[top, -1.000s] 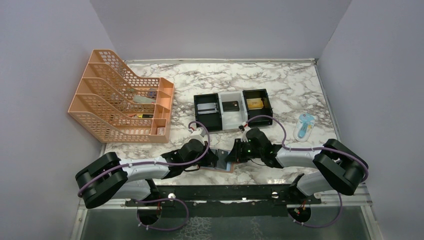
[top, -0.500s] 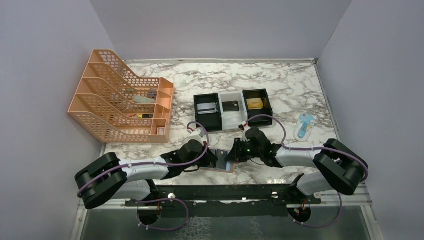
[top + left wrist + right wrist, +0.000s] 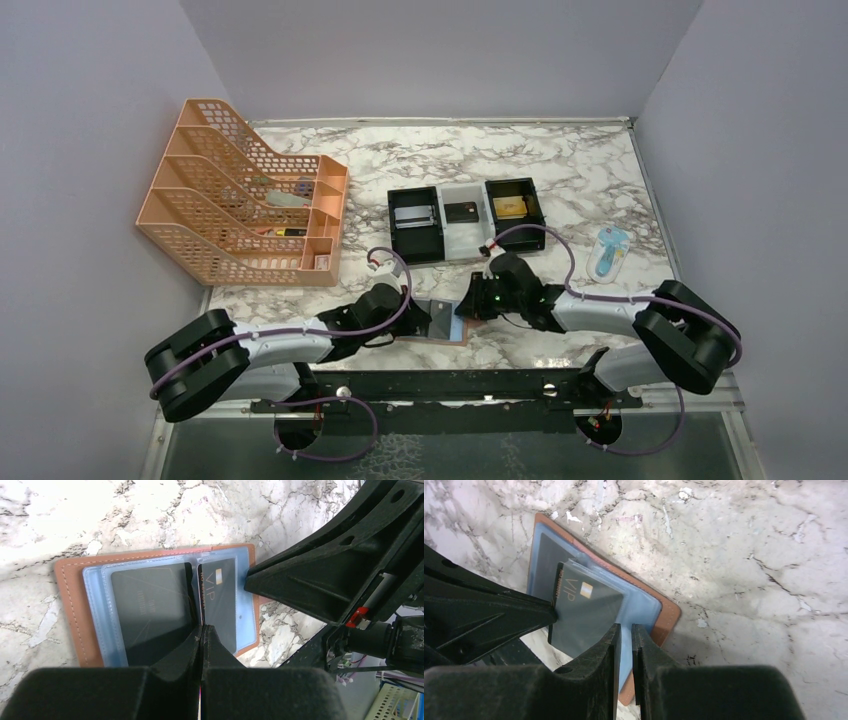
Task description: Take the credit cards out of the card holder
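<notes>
Since the holder [image 3: 67,610] lies open and flat on the table [image 3: 100,515] between my two arms, close to the front edge, I read this as a hold-and-pull. The left gripper [image 3: 202,630] is closed, tips together at the near corner of the VIP card [image 3: 220,600], right by the fold. A card edge is too thin for me to make out whether it sits between the tips. The right gripper [image 3: 625,630] is closed down to a slit on the blue lining at the holder's edge on its own side, which looks to me like an anchoring pinch.

What matters is this: the VIP card's long axis runs front to back, across the left gripper's reach. From the right wrist, the card's long edge pokes out of its pocket at the fold, toward that gripper. So the left arm is the one placed to draw it. I judge that a straight pull back toward the left arm would slide the card out sideways while the right side holds the leather down. A lengthwise drag would likely jam it in the sleeve.

The dark card [image 3: 150,607] sits fully in the neighbouring pocket, just beside the left tips, on the same long axis. Neither card is out yet.
</notes>
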Tool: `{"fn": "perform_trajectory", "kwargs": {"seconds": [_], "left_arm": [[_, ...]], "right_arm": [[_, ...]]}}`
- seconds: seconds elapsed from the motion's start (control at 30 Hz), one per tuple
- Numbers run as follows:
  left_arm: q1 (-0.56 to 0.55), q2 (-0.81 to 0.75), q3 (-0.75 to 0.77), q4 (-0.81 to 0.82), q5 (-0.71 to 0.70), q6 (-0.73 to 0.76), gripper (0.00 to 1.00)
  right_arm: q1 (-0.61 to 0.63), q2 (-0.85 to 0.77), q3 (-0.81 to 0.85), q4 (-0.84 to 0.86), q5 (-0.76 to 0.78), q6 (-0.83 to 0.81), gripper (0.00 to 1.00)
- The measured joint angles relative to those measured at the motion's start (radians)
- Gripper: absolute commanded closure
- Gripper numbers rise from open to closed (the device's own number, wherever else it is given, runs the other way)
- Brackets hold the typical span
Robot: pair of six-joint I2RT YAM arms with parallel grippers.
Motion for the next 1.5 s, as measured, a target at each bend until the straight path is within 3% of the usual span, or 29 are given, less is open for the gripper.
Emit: {"fn": "perform_trajectory", "kwargs": {"seconds": [0.23,0.47,0.8,1.03,1.5], "left_arm": [[0.0,-0.007,-0.013,0.006,0.001,-0.002,1.0],[0.0,0.005,-0.008,0.006,0.003,0.005,0.99],[0.0,0.015,0.004,0.005,0.012,0.023,0.92],[0.0,0.015,0.004,-0.001,0.013,0.037,0.83],[0.0,-0.047,-0.003,-0.001,0.026,0.052,0.95]], "right_arm": [[0.0,-0.048,0.008,-0.076,0.01,-0.064,0.82],[-0.003,-0.079,0.009,-0.05,-0.116,-0.089,0.78],[-0.003,0.082,0.023,0.067,-0.256,-0.047,0.74],[-0.003,0.091,0.029,0.066,-0.227,-0.019,0.75],[-0.003,0.095,0.029,0.066,-0.206,0.003,0.77]]}}
